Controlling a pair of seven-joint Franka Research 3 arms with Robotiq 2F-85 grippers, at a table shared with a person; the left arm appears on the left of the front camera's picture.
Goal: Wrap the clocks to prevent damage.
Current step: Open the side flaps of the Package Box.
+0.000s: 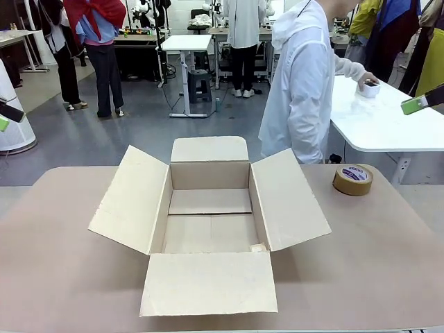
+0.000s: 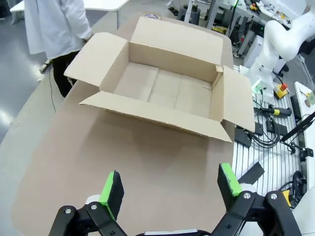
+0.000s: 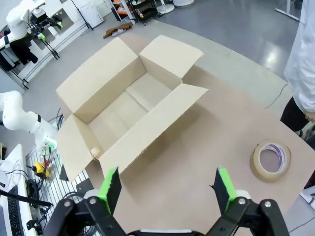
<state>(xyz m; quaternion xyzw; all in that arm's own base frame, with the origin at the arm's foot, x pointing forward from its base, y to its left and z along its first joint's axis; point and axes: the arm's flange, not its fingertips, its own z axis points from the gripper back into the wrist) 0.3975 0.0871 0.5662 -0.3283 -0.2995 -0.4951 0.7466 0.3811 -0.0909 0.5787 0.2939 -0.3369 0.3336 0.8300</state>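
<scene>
An open brown cardboard carton point(image 1: 208, 149) stands mid-table with all its flaps spread and nothing inside; it is also seen from the wrists point(image 2: 162, 115) point(image 3: 152, 123). A person in a white coat point(image 1: 302, 83) faces away toward a white side table point(image 1: 388, 128). Their hand point(image 1: 366, 82) rests on a small whitish object there; I cannot tell whether it is the wrapped clocks. My left gripper point(image 2: 170, 184) hovers open above the bare table beside the carton and shows at the far left edge point(image 1: 5, 116). My right gripper point(image 3: 166, 182) is open too, raised at the right point(image 1: 416, 104).
A brown tape roll point(image 1: 352, 180) lies flat on the table right of the carton, seen also in the right wrist view point(image 3: 270, 160). Bare tabletop point(image 1: 374, 257) surrounds the carton. Other people and tables stand farther back.
</scene>
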